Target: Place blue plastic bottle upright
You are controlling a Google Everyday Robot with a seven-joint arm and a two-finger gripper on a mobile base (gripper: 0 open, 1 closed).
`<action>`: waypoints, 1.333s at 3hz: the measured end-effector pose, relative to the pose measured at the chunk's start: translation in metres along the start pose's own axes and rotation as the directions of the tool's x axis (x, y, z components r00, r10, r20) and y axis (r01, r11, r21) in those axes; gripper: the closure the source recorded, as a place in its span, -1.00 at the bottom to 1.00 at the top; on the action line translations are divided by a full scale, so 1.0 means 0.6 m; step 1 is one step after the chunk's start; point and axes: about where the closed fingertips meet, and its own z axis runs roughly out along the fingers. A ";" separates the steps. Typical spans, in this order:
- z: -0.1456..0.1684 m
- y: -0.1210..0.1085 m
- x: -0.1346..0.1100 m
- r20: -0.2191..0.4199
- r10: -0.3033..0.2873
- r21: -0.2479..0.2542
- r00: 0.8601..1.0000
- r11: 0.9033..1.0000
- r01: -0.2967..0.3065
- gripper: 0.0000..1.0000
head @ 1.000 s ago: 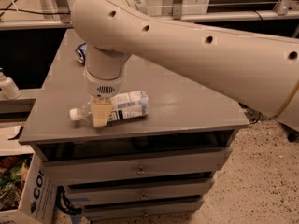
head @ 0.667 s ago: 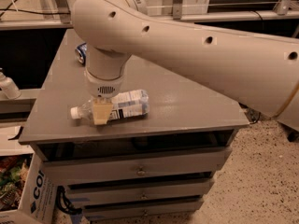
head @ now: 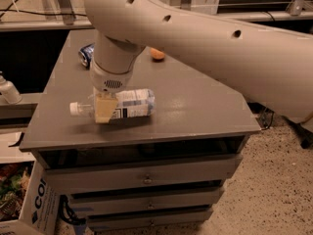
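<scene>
The blue plastic bottle (head: 128, 104) is clear, with a white cap (head: 74, 108) pointing left and a pale blue-white label. It lies on its side near the front left of the grey cabinet top (head: 195, 106). My gripper (head: 104, 106) comes straight down from the big white arm onto the bottle's middle. One tan finger (head: 104, 110) covers the near side of the bottle and the other finger is hidden behind it. The fingers are closed on the bottle, which sits slightly above its shadow.
A dark blue soda can (head: 86, 54) lies at the back left of the top and a small orange object (head: 157, 54) sits behind the arm. A white bottle (head: 8, 91) stands on a lower shelf at the left. A cardboard box (head: 29, 209) is on the floor.
The gripper and the bottle have risen a little together, and the cap end now sits higher above the cabinet top. The can has not moved.
</scene>
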 end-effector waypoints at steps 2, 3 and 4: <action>-0.070 -0.058 -0.028 0.135 0.009 0.115 0.991 0.993 -0.025 1.00; -0.101 -0.082 -0.032 0.244 0.030 0.160 0.969 0.985 -0.071 1.00; -0.123 -0.098 -0.030 0.360 0.053 0.188 0.931 0.974 -0.128 1.00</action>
